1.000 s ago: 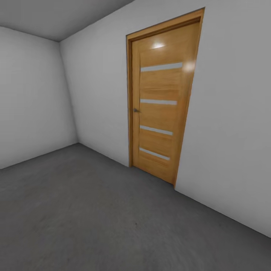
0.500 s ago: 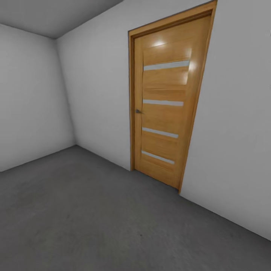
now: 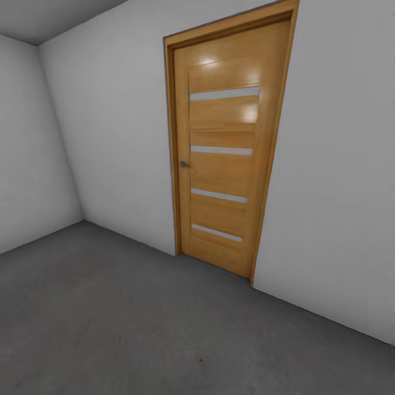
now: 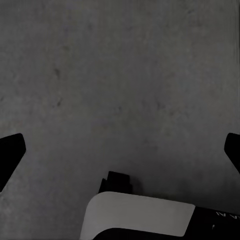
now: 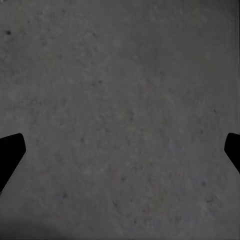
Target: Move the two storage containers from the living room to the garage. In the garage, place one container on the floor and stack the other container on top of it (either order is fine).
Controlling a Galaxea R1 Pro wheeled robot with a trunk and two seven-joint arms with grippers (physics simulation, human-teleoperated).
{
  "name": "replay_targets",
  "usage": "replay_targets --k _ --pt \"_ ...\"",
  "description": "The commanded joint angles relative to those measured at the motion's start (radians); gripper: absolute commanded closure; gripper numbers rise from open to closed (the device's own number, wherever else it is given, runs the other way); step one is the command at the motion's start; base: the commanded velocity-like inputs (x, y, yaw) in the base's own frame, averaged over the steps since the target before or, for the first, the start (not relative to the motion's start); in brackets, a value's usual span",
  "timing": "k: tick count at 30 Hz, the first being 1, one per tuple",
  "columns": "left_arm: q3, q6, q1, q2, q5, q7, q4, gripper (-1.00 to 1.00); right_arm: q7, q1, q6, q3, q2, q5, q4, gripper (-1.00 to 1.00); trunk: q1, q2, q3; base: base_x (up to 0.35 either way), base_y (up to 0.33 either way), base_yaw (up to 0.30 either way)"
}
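Observation:
The two storage containers are out of view. I am in a bare room with white walls and a dark grey concrete floor (image 3: 137, 329), which fits the garage. In the left wrist view my left gripper (image 4: 120, 155) hangs open over the mottled concrete floor (image 4: 120, 90), its dark fingertips (image 4: 10, 152) far apart with nothing between them. My right gripper (image 5: 120, 155) is open in the same way above bare floor (image 5: 120, 100), empty, one fingertip (image 5: 10, 152) at each side.
A shut light-wood door (image 3: 222, 164) with several horizontal glass strips and a small handle (image 3: 184, 163) stands in the white wall (image 3: 334, 192) ahead. Another wall (image 3: 27, 153) meets it at a corner on the left. A white and black robot part (image 4: 140, 215) lies below the left gripper.
The whole head view has shifted: the door now sits further left and looks slightly larger, so the camera has turned and moved nearer. Nothing in the room itself has moved.

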Motion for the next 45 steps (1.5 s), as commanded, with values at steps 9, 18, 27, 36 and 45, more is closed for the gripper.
replay_targets --k 9,18,27,36,45 --pt "0.0 0.007 0.001 0.0 0.004 0.002 -0.003 -1.0 -0.005 -0.001 -0.002 0.0 0.0 0.01 0.001 -1.0 0.001 0.0 -0.001 0.274 0.221 -0.277" --pt "0.0 0.007 0.001 0.0 0.004 0.002 -0.003 -1.0 -0.005 -0.001 -0.002 0.0 0.0 0.01 0.001 -1.0 0.001 0.0 -0.001 0.272 0.223 -0.277" --pt "0.0 0.007 0.001 0.0 0.004 0.002 -0.003 -1.0 -0.005 -0.001 -0.002 0.0 0.0 0.01 0.001 -1.0 0.001 0.0 -0.001 0.272 0.224 -0.276" --pt "0.001 0.007 0.001 0.0 0.004 0.002 -0.003 -1.0 -0.005 -0.001 -0.002 0.0 0.0 0.01 0.001 -1.0 0.001 0.0 -0.001 0.271 0.225 -0.198" --pt "0.001 0.007 0.001 0.0 0.004 0.002 -0.003 -1.0 -0.005 -0.001 -0.002 0.0 0.0 0.01 0.001 -1.0 0.001 0.0 -0.001 0.271 0.226 -0.014"
